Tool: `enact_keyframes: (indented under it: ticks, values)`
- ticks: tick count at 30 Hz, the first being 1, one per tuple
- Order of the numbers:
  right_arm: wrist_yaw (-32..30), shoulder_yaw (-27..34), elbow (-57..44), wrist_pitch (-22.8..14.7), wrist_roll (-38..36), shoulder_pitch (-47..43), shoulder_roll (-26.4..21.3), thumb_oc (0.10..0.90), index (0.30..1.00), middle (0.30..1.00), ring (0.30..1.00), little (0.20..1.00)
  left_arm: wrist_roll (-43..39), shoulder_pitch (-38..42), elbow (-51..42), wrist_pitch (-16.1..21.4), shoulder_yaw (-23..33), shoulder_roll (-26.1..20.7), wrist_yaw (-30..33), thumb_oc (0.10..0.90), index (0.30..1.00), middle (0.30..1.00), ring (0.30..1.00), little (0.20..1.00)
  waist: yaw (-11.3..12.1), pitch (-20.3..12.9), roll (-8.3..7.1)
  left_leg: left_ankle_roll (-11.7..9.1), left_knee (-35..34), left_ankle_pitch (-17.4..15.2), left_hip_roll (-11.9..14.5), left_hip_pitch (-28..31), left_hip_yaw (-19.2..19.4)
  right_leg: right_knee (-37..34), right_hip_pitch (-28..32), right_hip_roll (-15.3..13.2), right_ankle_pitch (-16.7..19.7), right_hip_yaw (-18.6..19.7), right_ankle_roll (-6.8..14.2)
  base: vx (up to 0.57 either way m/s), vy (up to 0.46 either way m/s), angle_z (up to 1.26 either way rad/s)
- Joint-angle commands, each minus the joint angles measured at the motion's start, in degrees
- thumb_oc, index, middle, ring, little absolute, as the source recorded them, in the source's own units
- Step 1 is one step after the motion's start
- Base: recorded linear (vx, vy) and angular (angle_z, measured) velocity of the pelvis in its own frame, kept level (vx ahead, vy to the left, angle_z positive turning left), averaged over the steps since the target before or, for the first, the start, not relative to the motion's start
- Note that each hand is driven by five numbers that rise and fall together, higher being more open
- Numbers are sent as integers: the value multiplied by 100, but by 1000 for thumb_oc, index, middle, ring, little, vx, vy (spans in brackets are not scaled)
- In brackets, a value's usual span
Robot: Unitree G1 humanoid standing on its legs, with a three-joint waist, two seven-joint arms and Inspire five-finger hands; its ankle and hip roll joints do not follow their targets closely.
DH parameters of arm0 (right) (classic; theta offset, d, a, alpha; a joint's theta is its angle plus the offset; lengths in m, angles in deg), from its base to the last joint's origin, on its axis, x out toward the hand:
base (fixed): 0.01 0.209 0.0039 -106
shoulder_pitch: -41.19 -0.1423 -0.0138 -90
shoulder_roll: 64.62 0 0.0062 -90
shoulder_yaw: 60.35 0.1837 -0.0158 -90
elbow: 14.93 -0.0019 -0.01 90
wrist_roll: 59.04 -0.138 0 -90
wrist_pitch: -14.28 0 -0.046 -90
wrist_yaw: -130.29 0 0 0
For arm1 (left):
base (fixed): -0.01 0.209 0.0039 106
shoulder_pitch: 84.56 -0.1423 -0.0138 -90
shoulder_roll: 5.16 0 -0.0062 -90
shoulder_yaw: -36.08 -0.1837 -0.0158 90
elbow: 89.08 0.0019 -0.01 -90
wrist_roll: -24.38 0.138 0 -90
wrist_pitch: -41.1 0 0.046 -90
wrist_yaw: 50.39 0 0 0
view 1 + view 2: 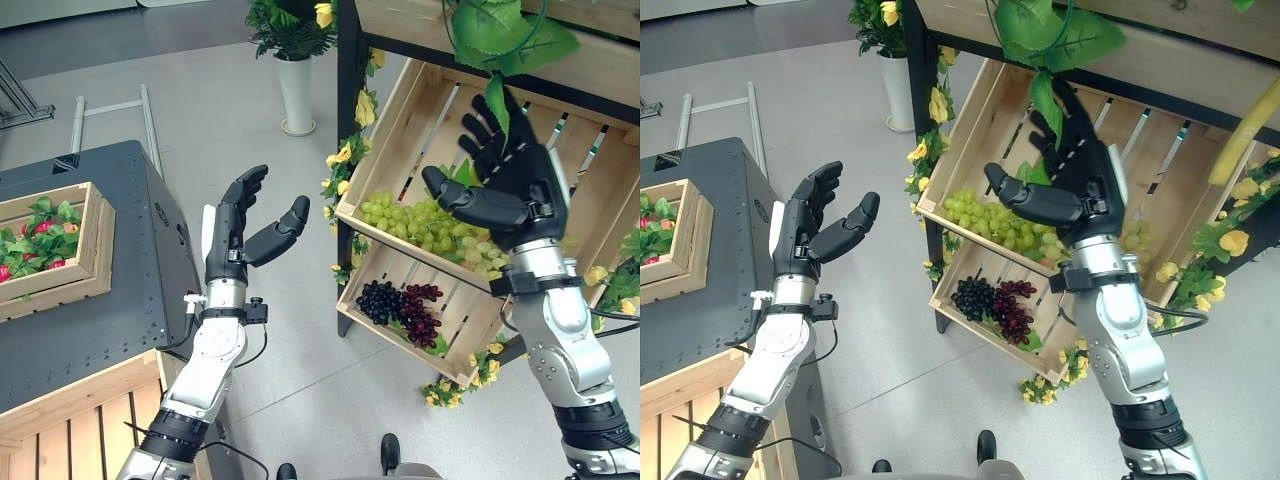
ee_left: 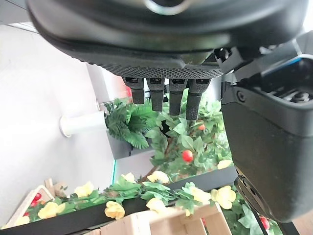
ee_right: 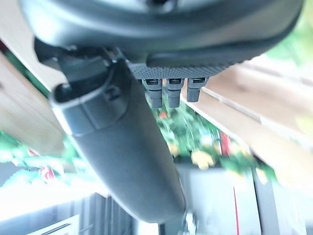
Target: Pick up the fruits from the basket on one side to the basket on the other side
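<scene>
— Where are your hands?

— My dark right hand (image 1: 505, 175) is raised in front of the upper tilted pale wooden slatted crate (image 1: 590, 215) on the black-framed shelf, fingers spread straight and thumb stretched out to the side, holding nothing. My dark left hand (image 1: 243, 225) hangs in the air above the grey floor, between the dark grey metal cabinet (image 1: 120, 300) and the shelf; its fingers are loosely extended, thumb apart, also empty.

— And the fruit?

— A heap of green grapes (image 1: 425, 225) lies at the low front edge of that upper crate, just under my right thumb; my palm and wrist cover part of the heap. I cannot tell whether the hand touches the grapes. Below, in the lower wooden slatted crate (image 1: 385, 335), lies a bunch of dark purple grapes (image 1: 400, 305). On the cabinet top sits a small shallow wooden box (image 1: 65, 250) with red fruit among green leaves (image 1: 35, 240); the picture's edge cuts it off.

— Anything else hard to make out?

— Big green artificial leaves (image 1: 500, 35) hang down over my right fingertips. Yellow artificial flowers (image 1: 350, 150) run along the shelf post. A white tall vase with greenery (image 1: 295, 90) stands on the floor beyond. The right wrist view is too blurred to name what lies past the fingers.
</scene>
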Motion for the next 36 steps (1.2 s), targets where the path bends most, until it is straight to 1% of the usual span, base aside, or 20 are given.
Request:
enact_keyframes:
  ticks: [1,6,8,11,13,14,16,17,20,21,23,25,26,30,31,32,33,34,35,36]
  values:
    - [645,59,-315,-813,-295,-233,107,800,900,900,900,900,417,456,-473,530,167,-181,309,800,900,900,900,900,84,-519,-93,127,50,-205,-207,-129,-95,24,474,-265,-316,-214,157,14,90,6]
    - [1381,-347,-107,-759,-557,-191,370,800,900,900,900,900,516,395,-416,585,185,-147,446,800,900,900,900,900,278,-512,-99,183,50,-222,-372,-209,-308,62,543,-329,-371,-426,163,8,99,21]
    - [1597,-506,-4,-617,-785,-167,419,800,900,900,900,900,515,345,-382,559,198,-134,476,800,900,900,900,900,352,-497,-95,218,50,-233,-452,-215,-378,130,545,-370,-404,-478,170,16,174,23]
    - [1945,-729,292,-580,-578,-38,541,800,900,900,900,900,367,226,-277,469,222,-106,439,800,900,900,900,900,476,-474,-81,315,50,-299,-614,-224,-548,365,549,-451,-548,-545,212,29,176,22]
    - [2244,-904,477,-486,-528,93,538,800,900,900,900,900,288,76,-238,382,246,-115,443,800,900,900,900,900,536,-407,-40,434,50,-280,-719,-219,-641,958,369,-516,-696,-569,268,19,175,35]
    - [2317,-932,487,-480,-511,131,558,800,900,900,900,900,256,39,-237,390,261,-125,423,800,900,900,900,900,538,-385,-35,468,50,-272,-747,-219,-658,1134,299,-524,-678,-556,293,-6,138,35]
    - [2834,-1080,577,-293,-501,282,593,800,900,900,900,900,181,-112,-142,457,325,-141,360,800,900,900,900,900,549,-296,-26,583,50,-242,-851,-198,-730,1849,-54,-576,-522,-501,420,-3,93,26]
    - [3033,-1169,649,-323,-349,360,587,800,900,900,900,900,157,-168,-105,478,363,-155,297,800,900,900,900,900,559,-261,-26,608,50,-231,-887,-195,-771,2128,-203,-570,-493,-449,451,15,15,24]
    - [3219,-1361,901,-288,-16,416,457,800,900,900,900,900,-339,-195,107,427,362,-130,-2,800,900,900,900,900,563,-227,-41,603,50,-200,-924,-204,-915,1963,-246,-522,-476,-291,438,36,-72,31]
    - [3233,-1515,1246,-334,298,443,366,800,900,900,900,900,-524,-201,291,349,265,-56,-143,800,900,900,900,900,551,-214,-42,568,50,-195,-920,-225,-1065,1405,-130,-486,-477,-103,381,32,-186,52]
    - [3200,-1640,1618,-317,551,404,257,800,900,900,900,900,-796,-187,538,330,128,23,-299,800,900,900,900,900,533,-200,-67,539,50,-211,-942,-284,-1192,729,-60,-465,-307,148,363,-3,-217,69]
    - [3143,-1700,1920,-351,704,388,187,800,900,900,900,900,-881,-223,690,312,36,72,-364,800,900,900,900,900,524,-184,-86,528,50,-231,-956,-314,-1260,425,-31,-437,-162,276,364,-18,-224,67]
    - [3050,-1833,2311,-268,802,382,211,800,900,900,900,900,-1312,-328,903,297,-62,104,-688,800,900,900,900,900,532,-143,-97,513,50,-233,-925,-327,-1327,427,-109,-390,-99,352,376,-7,-284,55]
    - [2585,-1928,3286,-256,926,639,446,800,900,900,900,900,-1593,-661,1534,278,-249,352,-1307,800,900,900,900,900,574,-146,-151,406,50,-181,-769,-341,-1329,223,99,-231,-136,215,275,31,-287,35]
    - [2279,-1869,3648,-227,1070,864,609,800,900,900,900,900,-2000,-779,1831,186,-333,416,-2069,800,900,900,900,900,530,-166,-167,342,50,-131,-671,-368,-1270,130,173,-177,-141,174,240,46,-296,13]
    - [2219,-1817,3876,-308,1141,927,648,800,900,900,900,900,-1927,-797,2045,221,-377,509,-2359,800,900,900,900,900,496,-180,-163,305,50,-89,-586,-390,-1177,102,197,-170,-147,89,219,25,-244,15]
    - [2100,-1738,4180,-45,1078,1031,761,800,900,900,900,900,-1748,-755,2452,69,-564,571,-2783,800,900,900,900,900,398,-194,-133,238,50,-4,-430,-425,-987,98,217,-152,-169,-46,193,-7,-123,18]
    - [2010,-1739,4361,-94,1194,1079,807,800,900,900,900,900,-1765,-710,2638,78,-675,576,-2994,800,900,900,900,900,349,-197,-112,212,50,29,-381,-446,-916,100,217,-150,-181,-93,183,-22,-91,33]
    - [1924,-1725,4611,-115,1360,1125,827,800,900,900,900,900,-1754,-633,2914,-141,-780,608,-3344,800,900,900,900,900,287,-208,-73,177,50,81,-316,-492,-834,94,218,-149,-200,-171,163,-34,-18,38]
    - [1881,-1703,4911,-74,1468,1141,850,800,900,900,900,900,-1585,-536,3264,-137,-867,641,-3417,800,900,900,900,900,234,-212,-32,159,50,105,-286,-524,-772,96,210,-161,-214,-238,163,-33,12,52]
